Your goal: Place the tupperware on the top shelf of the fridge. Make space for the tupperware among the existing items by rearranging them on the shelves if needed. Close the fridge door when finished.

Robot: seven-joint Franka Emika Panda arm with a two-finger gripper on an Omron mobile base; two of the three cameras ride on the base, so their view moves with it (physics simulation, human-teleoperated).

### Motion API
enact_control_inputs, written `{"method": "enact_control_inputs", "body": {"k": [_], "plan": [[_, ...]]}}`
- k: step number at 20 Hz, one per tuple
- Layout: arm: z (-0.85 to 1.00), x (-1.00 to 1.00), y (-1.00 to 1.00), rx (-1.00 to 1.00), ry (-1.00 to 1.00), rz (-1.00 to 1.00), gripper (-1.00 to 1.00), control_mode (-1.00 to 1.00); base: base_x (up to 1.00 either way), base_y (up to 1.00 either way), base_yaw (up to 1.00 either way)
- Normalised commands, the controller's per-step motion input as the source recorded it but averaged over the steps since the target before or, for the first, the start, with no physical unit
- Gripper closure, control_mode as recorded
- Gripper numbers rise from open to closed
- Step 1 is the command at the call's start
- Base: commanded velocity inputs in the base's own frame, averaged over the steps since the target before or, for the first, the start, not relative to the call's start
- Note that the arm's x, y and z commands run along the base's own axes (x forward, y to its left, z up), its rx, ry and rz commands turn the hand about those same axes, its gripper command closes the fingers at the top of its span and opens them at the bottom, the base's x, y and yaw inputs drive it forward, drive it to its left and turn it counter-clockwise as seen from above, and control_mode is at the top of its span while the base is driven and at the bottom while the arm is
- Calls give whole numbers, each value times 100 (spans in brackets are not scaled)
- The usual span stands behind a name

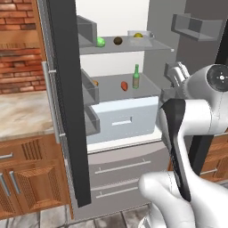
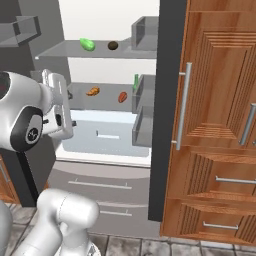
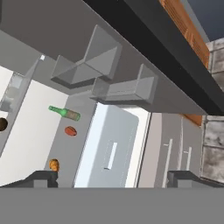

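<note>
Here, in the left base view, the fridge (image 1: 67,111) stands open, the tupperware (image 1: 139,35) resting at the right end of the top shelf (image 1: 153,44) beside a brown ball (image 1: 117,41) and green cucumber (image 1: 101,42); a green bottle (image 1: 136,77) and red piece (image 1: 124,86) sit one shelf down. The right base view catches the croissant (image 2: 92,91) there too. In the hand view, the gripper (image 3: 111,178) holds nothing, fingertips (image 3: 41,178) spread wide.
</note>
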Motion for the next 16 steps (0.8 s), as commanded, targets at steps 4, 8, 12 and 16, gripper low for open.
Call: {"method": "enact_control_inputs", "body": {"k": [4, 8, 12, 16], "plan": [[0, 0, 0, 0, 0, 0, -100, -100, 0, 0, 1], [0, 0, 0, 0, 1, 0, -100, -100, 0, 0, 0], [-2, -25, 12, -1, 0, 14, -100, -100, 0, 0, 0], [-2, -42, 59, -15, 0, 36, -100, -100, 0, 0, 0]]}}
